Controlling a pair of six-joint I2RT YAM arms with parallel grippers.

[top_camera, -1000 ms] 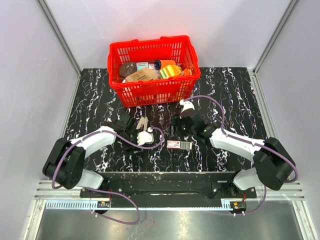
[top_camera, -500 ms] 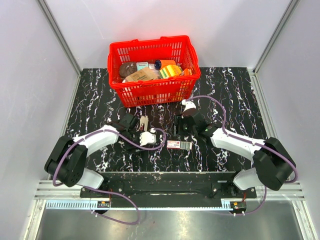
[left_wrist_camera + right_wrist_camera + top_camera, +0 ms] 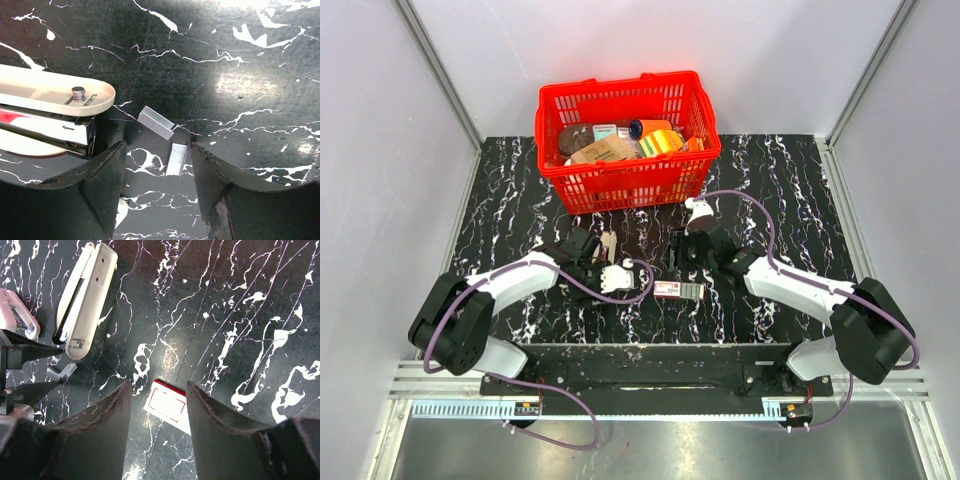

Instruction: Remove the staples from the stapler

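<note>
Jaws of the left gripper (image 3: 157, 167) stand spread and grasp nothing. They straddle two short strips of grey metal staples (image 3: 156, 122), probably because these are what it will pick up or clear away next. Just left of the strips in the left wrist view lies the cream plastic stapler (image 3: 55, 107), a long body with rounded ends. Its shiny steel magazine shows between the pale shells, with a flash of red inside. On the table it sits left of centre, on the near side of the red plastic lattice basket (image 3: 630, 185) of mixed packets. Both strips lie loose on the glossy black, white-veined tabletop (image 3: 250, 60), apart from the stapler, so the unloading looks largely done. Whether more staples remain in the channel cannot be told. Further right, a small flat box with red ends and a whitish middle (image 3: 167, 407) lies flat, well apart from the stapler. The right gripper (image 3: 159, 390) hangs over it with its dark, smooth fingers parted and empty, seemingly positioned for that box.
</note>
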